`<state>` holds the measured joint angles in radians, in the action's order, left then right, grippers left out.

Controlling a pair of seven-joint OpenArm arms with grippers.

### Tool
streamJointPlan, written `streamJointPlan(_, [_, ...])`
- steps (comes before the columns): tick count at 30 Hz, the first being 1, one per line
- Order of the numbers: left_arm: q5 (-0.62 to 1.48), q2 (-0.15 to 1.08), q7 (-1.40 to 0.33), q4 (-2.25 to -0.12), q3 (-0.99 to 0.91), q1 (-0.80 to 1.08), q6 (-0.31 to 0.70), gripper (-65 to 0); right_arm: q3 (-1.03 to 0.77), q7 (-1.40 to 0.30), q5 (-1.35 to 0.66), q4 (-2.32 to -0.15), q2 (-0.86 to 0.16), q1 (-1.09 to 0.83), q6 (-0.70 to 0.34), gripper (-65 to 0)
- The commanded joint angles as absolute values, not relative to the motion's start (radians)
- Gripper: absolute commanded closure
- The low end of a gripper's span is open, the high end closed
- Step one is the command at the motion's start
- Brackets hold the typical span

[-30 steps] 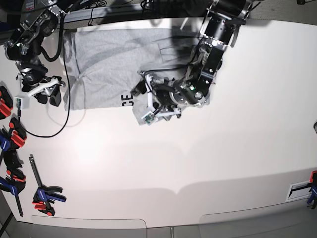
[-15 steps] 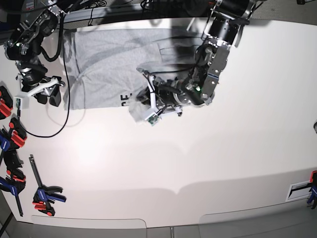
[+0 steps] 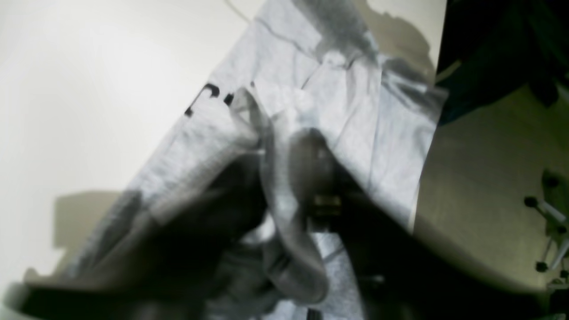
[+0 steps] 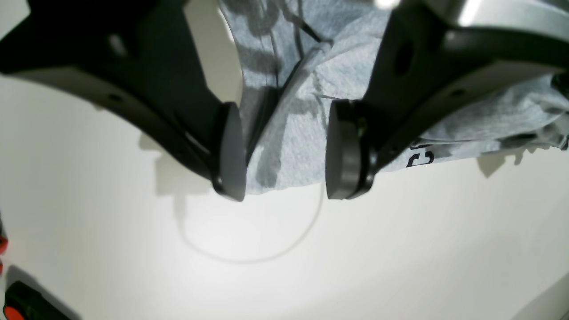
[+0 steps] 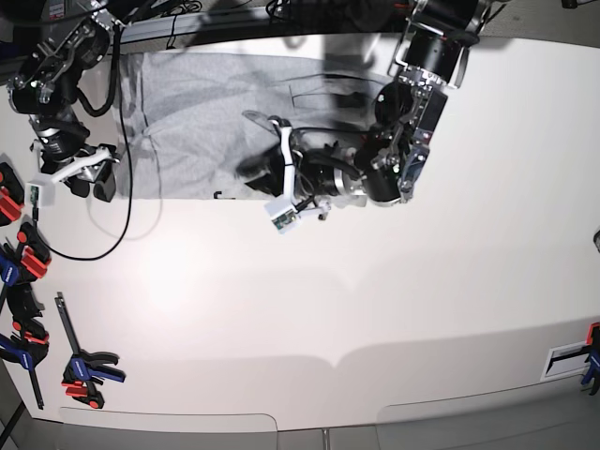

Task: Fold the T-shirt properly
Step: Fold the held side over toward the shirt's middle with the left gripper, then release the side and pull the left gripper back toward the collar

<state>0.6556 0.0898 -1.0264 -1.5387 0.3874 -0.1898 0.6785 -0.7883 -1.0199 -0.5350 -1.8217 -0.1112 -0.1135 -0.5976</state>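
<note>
Base view first: nearest us, along the desk's [image 5: 309, 319] left edge, we count four clamps with red or blue grips [image 5: 84, 367], and a further one at the right edge [image 5: 591, 352]. Farther in, a thin black cable [image 5: 89, 251] loops over the white surface. Beyond that lies one T-shirt [image 5: 197, 112], grey, spread over the far left part of the desk, its near right edge bunched and raised. We count two arms. The left hand [image 5: 272, 173] sits at that bunched edge; in the left wrist view cloth is draped over and between its dark fingers, but the picture is too blurred for us to tell whether it grips. The right hand [image 4: 284, 151] hovers released at the shirt's left edge, its two pads [image 4: 344, 149] apart with cloth showing between them, untouched.
</note>
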Motion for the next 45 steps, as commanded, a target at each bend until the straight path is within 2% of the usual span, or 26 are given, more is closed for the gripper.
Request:
streamJointPlan(1, [0.686, 0.087, -1.003, -1.556, 0.387, -0.212, 0.685, -30.9, -0.791, -0.994, -0.557, -1.839, -0.125, -0.102, -0.593, -28.4])
streamJointPlan(2, [0.693, 0.089, -1.006, -1.558, 0.387, -0.214, 0.685, -32.7, -0.791, -0.994, -0.557, -1.839, -0.125, -0.102, -0.593, -28.4])
streamJointPlan(6, [0.79, 0.121, -1.026, -1.633, 0.386, -0.216, 0.686, -32.0, -0.791, -0.994, -0.557, -1.839, -0.125, -0.102, -0.593, -28.4])
streamJointPlan(9, [0.756, 0.163, -1.041, -1.714, 0.386, -0.209, 0.69, -31.7, -0.791, -0.995, -0.556, -1.839, -0.125, -0.103, -0.593, -28.4])
streamJointPlan(13, [0.664, 0.247, -1.043, -1.759, 0.386, -0.179, 0.689, -25.6, -0.791, -0.995, -0.557, -1.839, -0.125, -0.102, -0.593, -28.4])
streamJointPlan(18, [0.651, 0.355, -1.047, -1.766, 0.384, -0.136, 0.657, -25.3, -0.791, -0.994, -0.558, -1.839, -0.125, -0.102, -0.593, -28.4])
streamJointPlan(24, [0.628, 0.433, -1.038, -1.893, 0.219, -0.027, 0.624, -25.3, -0.791, -0.994, -0.558, -1.839, -0.125, -0.102, -0.593, -28.4])
streamJointPlan(32, [0.591, 0.432, -0.976, -1.924, -0.022, 0.133, 0.538, -25.4, -0.791, -0.994, -0.575, -1.839, -0.125, -0.102, -0.593, -28.4])
streamJointPlan(35, [0.587, 0.423, -0.91, -1.924, -0.025, 0.15, 0.538, -26.1, -0.791, -0.995, -0.607, -1.839, -0.125, -0.101, -0.593, -28.4])
streamJointPlan(39, [0.55, 0.373, -0.863, -1.901, -0.024, 0.144, 0.538, -30.7, -0.791, -0.995, -0.606, -1.839, -0.125, -0.1, -0.593, -28.4])
streamJointPlan(45, [0.551, 0.296, -0.821, -1.74, -0.023, 0.091, 0.538, -31.2, -0.791, -0.995, -0.606, -1.839, -0.125, -0.1, -0.593, -28.4])
